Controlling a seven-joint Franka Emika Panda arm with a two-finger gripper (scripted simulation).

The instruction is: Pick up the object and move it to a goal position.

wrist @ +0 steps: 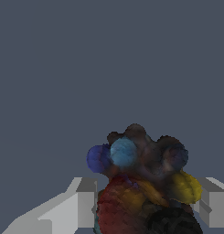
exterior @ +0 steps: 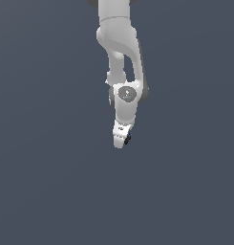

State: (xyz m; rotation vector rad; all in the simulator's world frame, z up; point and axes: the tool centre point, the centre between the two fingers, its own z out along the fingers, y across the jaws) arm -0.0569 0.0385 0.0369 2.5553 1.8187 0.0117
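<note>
— Where is the lumpy dark object with blue, yellow and reddish bulges (wrist: 141, 183) found in the wrist view?

— It is seen between the two pale grey fingers (wrist: 86, 203) of the white claw (wrist: 147, 205), which are pressed against its sides; the lump is gripped.

— And in the exterior view?

— The white jointed robot arm (exterior: 119, 52) is shown hanging down over the plain dark blue-grey ground (exterior: 42, 167). At the claw's tip (exterior: 123, 139) only a small blackish speck (exterior: 127, 139) is made out.
</note>
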